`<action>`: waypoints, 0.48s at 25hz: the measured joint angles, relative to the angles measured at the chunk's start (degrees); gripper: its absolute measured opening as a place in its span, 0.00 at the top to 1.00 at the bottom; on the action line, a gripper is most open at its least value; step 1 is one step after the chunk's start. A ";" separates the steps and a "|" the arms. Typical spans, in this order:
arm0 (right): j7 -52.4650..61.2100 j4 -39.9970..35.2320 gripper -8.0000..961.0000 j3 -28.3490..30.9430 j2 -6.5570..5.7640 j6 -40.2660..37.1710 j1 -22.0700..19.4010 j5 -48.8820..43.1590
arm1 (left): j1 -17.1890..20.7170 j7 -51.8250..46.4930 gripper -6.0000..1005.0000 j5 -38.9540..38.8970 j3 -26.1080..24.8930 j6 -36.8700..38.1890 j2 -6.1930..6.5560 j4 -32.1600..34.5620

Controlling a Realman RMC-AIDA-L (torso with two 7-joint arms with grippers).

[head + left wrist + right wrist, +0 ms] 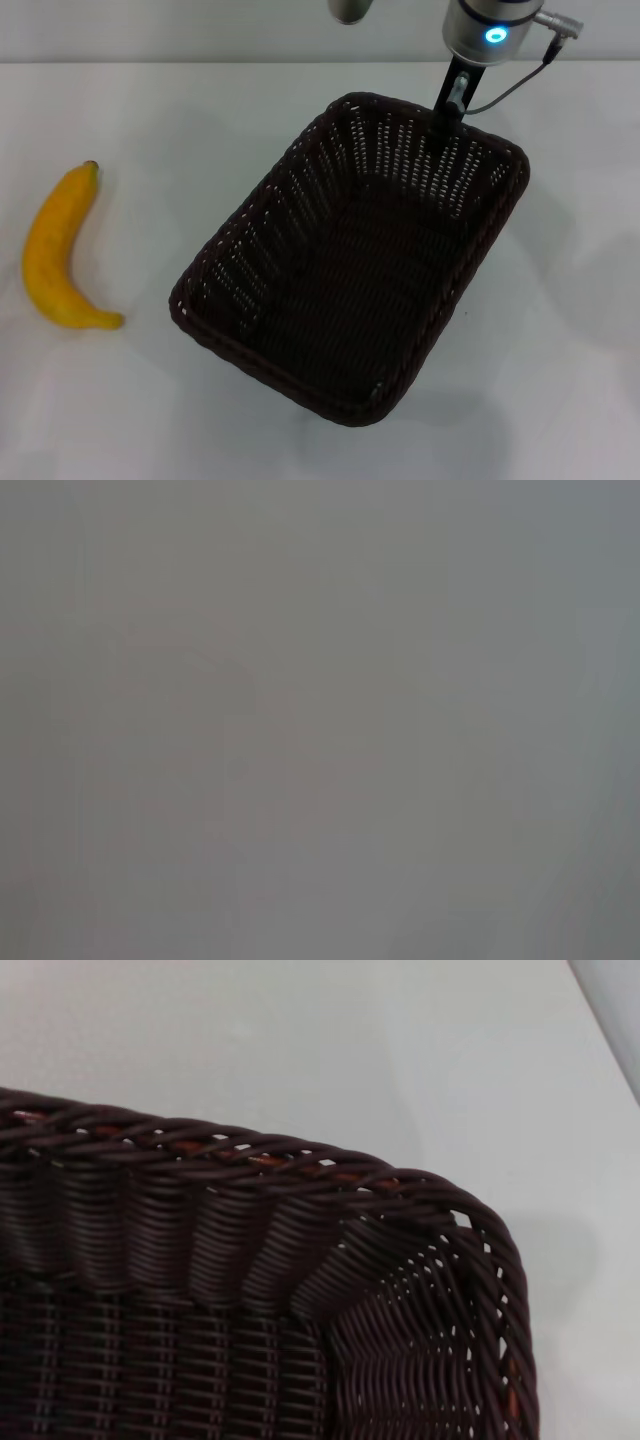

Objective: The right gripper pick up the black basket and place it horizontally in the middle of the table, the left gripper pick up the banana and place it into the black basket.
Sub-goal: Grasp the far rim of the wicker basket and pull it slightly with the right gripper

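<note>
The black basket [255,260] sits on the white table [140,400], right of centre and turned diagonally, with nothing inside. My right gripper [445,118] comes down from the top edge, its blue light glowing, and its thin black fingers are at the middle of the basket's far rim, closing on it. The right wrist view shows that braided rim and a corner of the basket [250,1155] close up, with no fingers showing. The banana [55,255] lies on the table at the far left, stem tip pointing away from me, well apart from the basket. My left gripper is out of view; its wrist view is blank grey.
A grey rounded part [350,10] pokes in at the top edge above the basket. Bare white table [350,1050] lies between banana and basket and along the front. The table's far edge runs just behind the basket.
</note>
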 joint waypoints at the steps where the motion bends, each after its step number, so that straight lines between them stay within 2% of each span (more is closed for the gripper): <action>1: 0.14 0.10 0.52 -0.67 0.00 -0.43 -0.01 0.56 | 0.00 0.00 0.14 -0.01 -0.02 0.01 0.00 0.00; 6: 1.08 0.86 0.68 -5.22 -0.01 -1.41 -0.57 4.21 | -0.36 0.01 0.14 -0.01 -0.10 0.02 0.00 -0.01; 12: 1.11 1.35 0.69 -6.05 -0.02 -1.10 -0.58 4.87 | -1.40 0.39 0.14 -0.02 -0.01 0.03 0.01 -0.30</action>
